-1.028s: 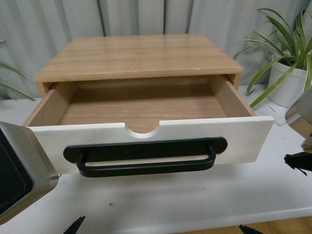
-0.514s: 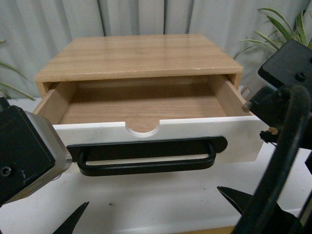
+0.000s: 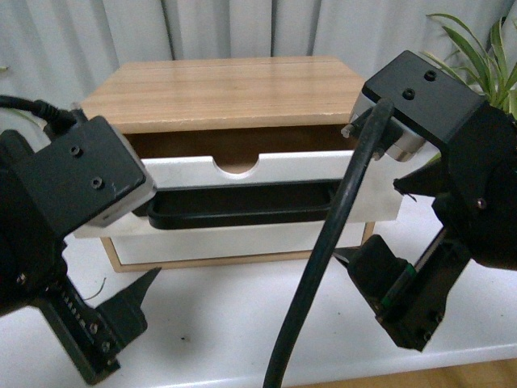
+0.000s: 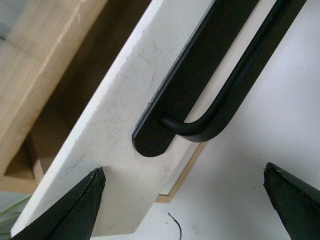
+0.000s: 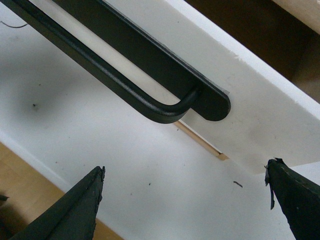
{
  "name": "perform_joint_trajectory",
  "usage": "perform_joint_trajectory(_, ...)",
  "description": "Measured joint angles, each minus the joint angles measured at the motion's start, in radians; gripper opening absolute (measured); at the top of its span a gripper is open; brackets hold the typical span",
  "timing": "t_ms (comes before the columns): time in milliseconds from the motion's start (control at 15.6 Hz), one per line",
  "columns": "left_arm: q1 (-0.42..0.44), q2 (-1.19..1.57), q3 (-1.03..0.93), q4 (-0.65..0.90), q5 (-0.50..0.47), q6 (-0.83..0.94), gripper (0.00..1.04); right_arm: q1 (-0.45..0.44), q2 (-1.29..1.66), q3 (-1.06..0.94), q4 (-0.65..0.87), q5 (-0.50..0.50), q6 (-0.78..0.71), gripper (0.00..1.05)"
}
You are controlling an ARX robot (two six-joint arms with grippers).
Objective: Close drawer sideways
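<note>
Standing proud of its light wood cabinet (image 3: 226, 89), the drawer (image 3: 283, 174) sits mid-scene on the white table (image 3: 242, 323), still partly open; a dark gap shows behind the half-round notch (image 3: 238, 166) and along the top edge of the white front; the long black handle (image 3: 242, 206) runs across most of that front, with bare white panel only at its left and right ends. The left gripper (image 4: 185, 205) hangs at the near left corner of the front with its fingers spread wide and nothing between them; in its wrist view one fingertip (image 4: 75, 210) overlaps the panel's corner, though I cannot tell whether it touches. The right gripper (image 5: 185, 205) is likewise spread and empty at the near right corner, one fingertip (image 5: 295, 200) just beside the panel's lower edge. The drawer looks like a stiff, shallow wooden box, probably light, so it should answer to a modest shove; the likelier trouble is skew, since a wide drawer pushed at one end may twist and bind against the cabinet's sides. The painted front looks smooth and somewhat slick, so a fingertip could skate across it; no pinch seems needed, only flat pressure. The bare panel outside each handle end, or the bar itself near its middle, seems the best place to bear, with both sides pressed evenly toward the far side. A potted plant (image 3: 485, 48) stands at far right, well apart.
</note>
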Motion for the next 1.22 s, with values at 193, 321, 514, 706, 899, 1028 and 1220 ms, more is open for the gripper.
perform_joint_trajectory(193,0.008,0.088,0.095,-0.013,0.001,0.027,0.98,-0.024,0.096,0.089,0.011,-0.012,0.001,0.98)
perform_joint_trajectory(321,0.010,0.151,0.152,-0.031,0.001,0.045,0.98,-0.038,0.156,0.154,0.025,-0.014,0.006,0.98)
perform_joint_trajectory(514,0.016,0.214,0.231,-0.064,-0.001,0.056,0.98,-0.051,0.217,0.229,0.046,-0.013,0.026,0.98)
perform_joint_trajectory(706,0.019,0.233,0.262,-0.086,0.000,0.068,0.98,-0.056,0.265,0.267,0.060,-0.005,0.057,0.98)
perform_joint_trajectory(899,0.015,0.237,0.270,-0.091,-0.007,0.067,0.98,-0.056,0.285,0.272,0.071,-0.002,0.093,0.98)
perform_joint_trajectory(1028,0.011,0.214,0.249,-0.070,-0.006,0.056,0.98,-0.057,0.244,0.234,0.082,-0.016,0.110,0.98)
perform_joint_trajectory(1220,0.002,0.011,0.109,0.009,-0.029,-0.004,0.98,-0.092,0.039,0.063,0.100,-0.035,0.146,0.98)
